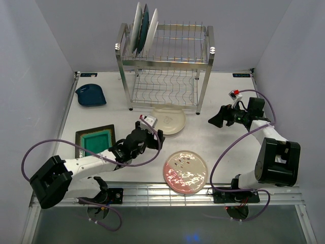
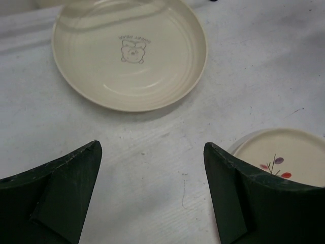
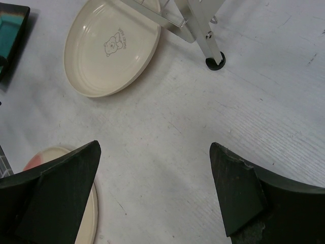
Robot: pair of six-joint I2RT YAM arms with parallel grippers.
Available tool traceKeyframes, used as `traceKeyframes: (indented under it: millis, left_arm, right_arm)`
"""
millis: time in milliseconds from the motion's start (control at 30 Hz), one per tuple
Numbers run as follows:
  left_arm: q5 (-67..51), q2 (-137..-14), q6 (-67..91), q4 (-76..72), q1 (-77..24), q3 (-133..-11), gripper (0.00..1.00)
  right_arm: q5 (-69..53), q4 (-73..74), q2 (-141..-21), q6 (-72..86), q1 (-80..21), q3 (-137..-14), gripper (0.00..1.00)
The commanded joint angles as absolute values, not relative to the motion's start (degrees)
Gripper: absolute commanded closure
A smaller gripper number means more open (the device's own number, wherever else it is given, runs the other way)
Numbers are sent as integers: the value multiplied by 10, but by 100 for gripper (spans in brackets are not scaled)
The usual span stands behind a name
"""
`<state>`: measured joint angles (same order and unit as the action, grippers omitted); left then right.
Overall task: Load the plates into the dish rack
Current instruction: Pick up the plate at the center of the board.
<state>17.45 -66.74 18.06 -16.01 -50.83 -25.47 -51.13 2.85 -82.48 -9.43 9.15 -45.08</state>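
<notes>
The left gripper (image 2: 152,147) and the right gripper (image 3: 155,147) are held spread and empty, three plates (image 1: 143,28) being stood in the dish rack (image 1: 203,48) and four left lying on the table (image 1: 223,94).

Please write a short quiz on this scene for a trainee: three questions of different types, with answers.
1. How many plates stand in the upper tier of the dish rack?
2. True or false: the left gripper and the right gripper are both open and empty.
3. The pink speckled plate lies: A) nearest the robot; B) in the rack; C) at the far left corner.
Key: 1 three; 2 true; 3 A.
</notes>
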Motion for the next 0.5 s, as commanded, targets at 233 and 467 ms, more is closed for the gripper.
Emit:
traceKeyframes:
  millis: [233, 467]
  left_arm:
    - [92, -761, -61, -158, -517, -399, 8]
    - [27, -889, -130, -33, -517, -536, 12]
  right_arm:
    - [-520, 26, -829, -106, 91, -460, 6]
    - [-521, 33, -835, -107, 91, -465, 6]
